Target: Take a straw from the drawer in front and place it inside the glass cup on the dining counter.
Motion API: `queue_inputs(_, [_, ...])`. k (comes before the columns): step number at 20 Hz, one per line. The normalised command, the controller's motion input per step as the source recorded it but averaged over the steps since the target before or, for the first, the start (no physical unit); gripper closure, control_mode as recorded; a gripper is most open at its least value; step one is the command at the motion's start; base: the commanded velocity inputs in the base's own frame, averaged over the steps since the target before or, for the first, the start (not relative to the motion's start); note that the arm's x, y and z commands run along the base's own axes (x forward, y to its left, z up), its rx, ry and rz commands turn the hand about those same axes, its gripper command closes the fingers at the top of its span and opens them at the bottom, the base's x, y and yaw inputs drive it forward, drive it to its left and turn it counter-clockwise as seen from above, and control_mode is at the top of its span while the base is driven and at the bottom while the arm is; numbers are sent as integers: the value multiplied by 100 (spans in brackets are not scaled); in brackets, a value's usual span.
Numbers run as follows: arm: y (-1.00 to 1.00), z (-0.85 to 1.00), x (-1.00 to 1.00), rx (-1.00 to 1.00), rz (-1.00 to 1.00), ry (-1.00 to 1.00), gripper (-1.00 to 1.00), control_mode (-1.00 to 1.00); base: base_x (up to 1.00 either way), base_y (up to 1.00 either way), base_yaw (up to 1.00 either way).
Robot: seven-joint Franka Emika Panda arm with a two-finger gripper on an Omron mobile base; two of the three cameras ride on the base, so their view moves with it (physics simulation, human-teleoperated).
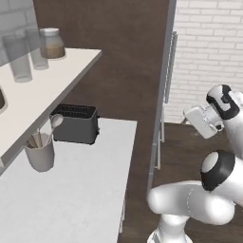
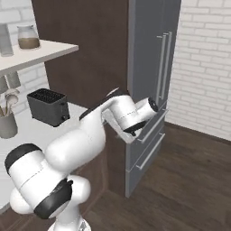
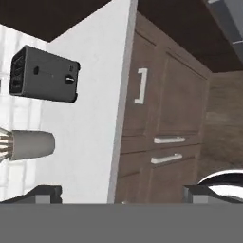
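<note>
My gripper is open, its two dark fingertips far apart with nothing between them. It hangs in the air in front of the brown cabinet fronts and is aimed at them. Right under the white worktop's edge is a brown drawer with a pale bracket handle, and it is shut. In the left base view the hand is at the right, away from the worktop. The straw, the glass cup and the dining counter are out of view.
A dark toaster and a grey utensil pot stand on the white worktop. A shelf above carries jars and tall glasses. A grey fridge stands to the right. Cabinet doors lie below the drawer.
</note>
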Motion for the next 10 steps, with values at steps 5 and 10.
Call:
queue_inputs(5, [-19,-93,46,41,16,8,-100,-100,0,0,0])
queue_inputs(10, [5,-76,37,38,19,3,-100,-100,0,0,0])
